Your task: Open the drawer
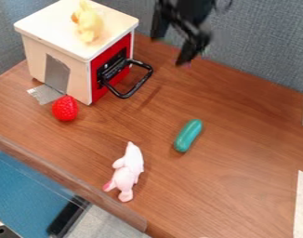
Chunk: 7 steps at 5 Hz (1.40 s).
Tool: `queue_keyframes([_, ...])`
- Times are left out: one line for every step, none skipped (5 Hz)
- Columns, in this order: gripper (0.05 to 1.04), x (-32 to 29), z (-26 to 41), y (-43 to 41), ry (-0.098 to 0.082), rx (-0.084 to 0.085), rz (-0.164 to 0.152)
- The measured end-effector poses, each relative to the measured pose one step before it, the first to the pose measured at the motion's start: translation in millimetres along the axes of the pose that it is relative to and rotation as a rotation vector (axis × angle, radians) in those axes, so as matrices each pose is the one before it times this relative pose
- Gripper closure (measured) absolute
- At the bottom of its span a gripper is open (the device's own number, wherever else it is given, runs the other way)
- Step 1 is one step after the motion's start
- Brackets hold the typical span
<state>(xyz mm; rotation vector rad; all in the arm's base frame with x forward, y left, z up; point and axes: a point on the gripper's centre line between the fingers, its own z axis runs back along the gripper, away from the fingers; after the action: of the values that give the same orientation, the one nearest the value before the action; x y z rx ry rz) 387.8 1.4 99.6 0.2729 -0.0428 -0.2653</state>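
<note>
At the upper left stands a small white box with a red-fronted drawer (110,67) in its right-hand side. The drawer front looks flush with the box. A black loop handle (140,84) sticks out from it over the table. My black gripper (170,49) hangs near the top edge, right of the box and up and to the right of the handle, not touching either. Its two fingers are apart, with nothing between them.
A yellow toy (88,23) sits on the box top. A red strawberry (65,109) lies by the box's front corner. Farther out on the wooden table (241,139) are a green oblong toy (188,135) and a pale pink toy (127,172). A grey wall (260,42) rises behind.
</note>
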Motion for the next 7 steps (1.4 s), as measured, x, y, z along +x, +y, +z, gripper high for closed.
queue_keyframes([0.083, -3.31, -28.82, -2.22, 0.0433, 0.0338, 0.0005])
queue_keyframes([0.083, -3.44, -24.60, -4.21, 0.0398, 0.0213, -0.0100])
queue_keyframes([0.083, -4.25, -19.24, 2.28, 0.0485, 0.0347, -0.0055])
queue_keyframes([0.083, -4.98, -20.18, 7.34, 0.0552, 0.0380, 0.0099])
queue_keyframes([0.137, -6.65, -18.15, 9.49, 0.0545, 0.0031, 0.0269])
queue_keyframes([0.423, -1.77, -10.02, 8.46, 0.0318, -0.0124, 0.0204])
queue_keyframes([0.724, 1.32, 3.10, -8.30, -0.0032, -0.0112, -0.0223])
